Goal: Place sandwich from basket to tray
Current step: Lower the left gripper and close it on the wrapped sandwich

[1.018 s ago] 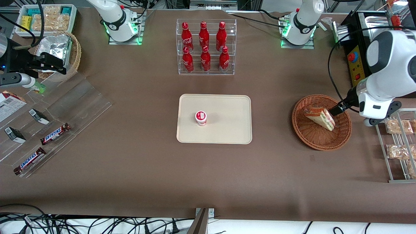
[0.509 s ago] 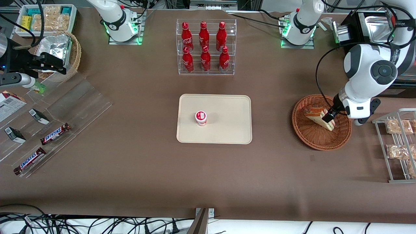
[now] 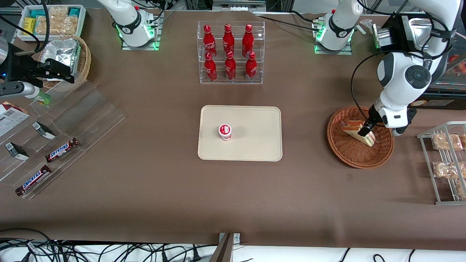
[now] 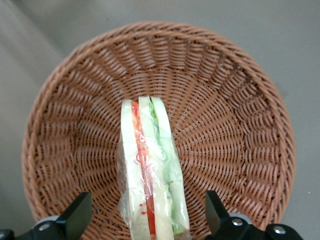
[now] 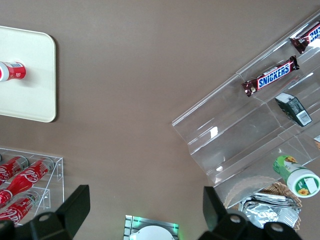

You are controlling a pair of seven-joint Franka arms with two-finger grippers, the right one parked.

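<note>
While above basket [image 4: 235, 90], gripper [image 4: 149, 220] wide open, straddling sandwich [image 4: 150, 175]

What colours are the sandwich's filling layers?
Red and green between white bread on the sandwich, clearest in the left wrist view; the open gripper straddles it.

A clear rack [image 3: 230, 54] of six red bottles stands at top center of the front view, and a small red-and-white cup [image 3: 225, 132] stands near the middle. At left, two Snickers bars [image 3: 62, 150] lie on clear acrylic shelves [image 3: 69, 120] below a tan basket of foil packets [image 3: 69, 54]. At the right edge, bagged snacks [image 3: 446, 142] sit on a wire rack [image 3: 429, 163].
</note>
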